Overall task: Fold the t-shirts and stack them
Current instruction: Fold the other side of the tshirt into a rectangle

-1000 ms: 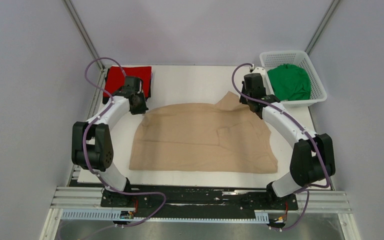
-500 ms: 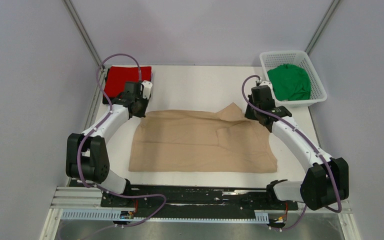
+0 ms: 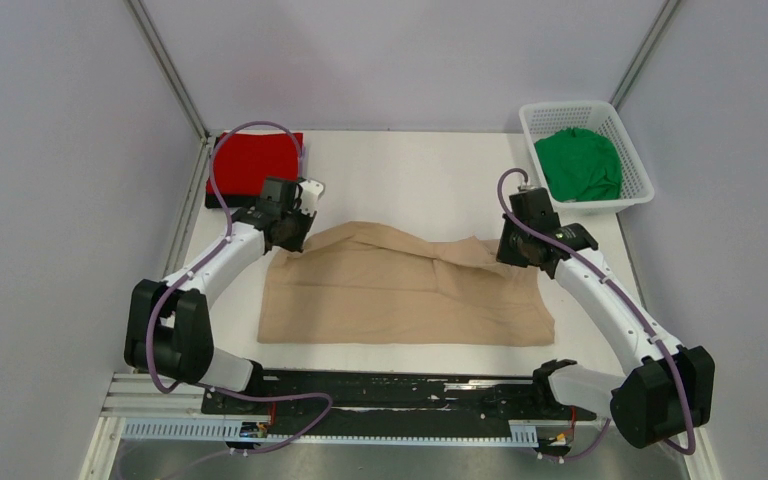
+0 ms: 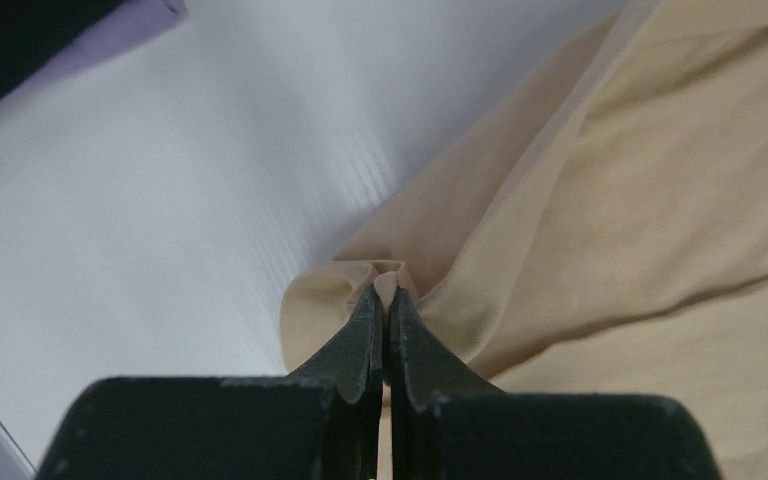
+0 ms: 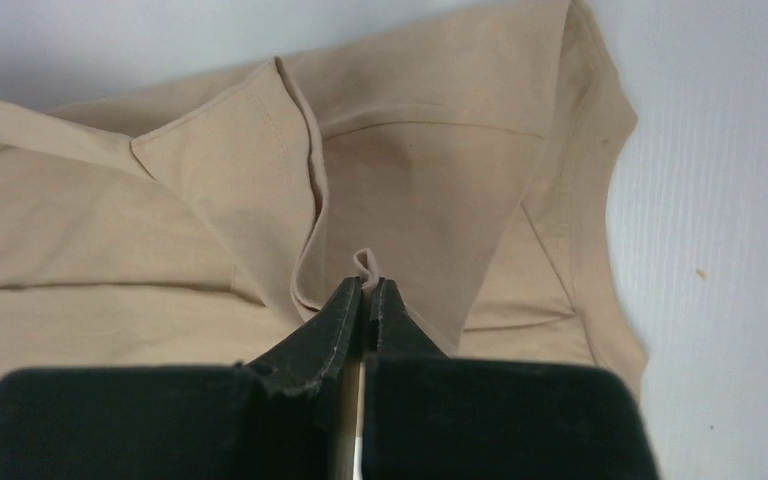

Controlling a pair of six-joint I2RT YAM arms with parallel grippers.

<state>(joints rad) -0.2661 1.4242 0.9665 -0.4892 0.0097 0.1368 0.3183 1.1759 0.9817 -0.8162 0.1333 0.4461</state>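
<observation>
A beige-tan t-shirt (image 3: 400, 295) lies spread across the middle of the table, its far edge lifted and folded toward the near side. My left gripper (image 3: 293, 238) is shut on the far left corner of the beige-tan t-shirt (image 4: 580, 190), a pinch of cloth poking out between the tips of the left gripper (image 4: 386, 292). My right gripper (image 3: 513, 255) is shut on its far right corner (image 5: 440, 170); the cloth bunches at the right gripper (image 5: 365, 285). A folded red t-shirt (image 3: 252, 160) rests on a black one at the far left. A green t-shirt (image 3: 578, 163) sits crumpled in the basket.
The white lattice basket (image 3: 636, 170) stands at the far right corner. Grey walls close in the table (image 3: 400, 170) on three sides. The arm bases sit on the rail at the near edge.
Both grippers have pulled the shirt's far edge toward the near side, starting to fold it over the lower half. The visible shirt area has become shorter front to back.
</observation>
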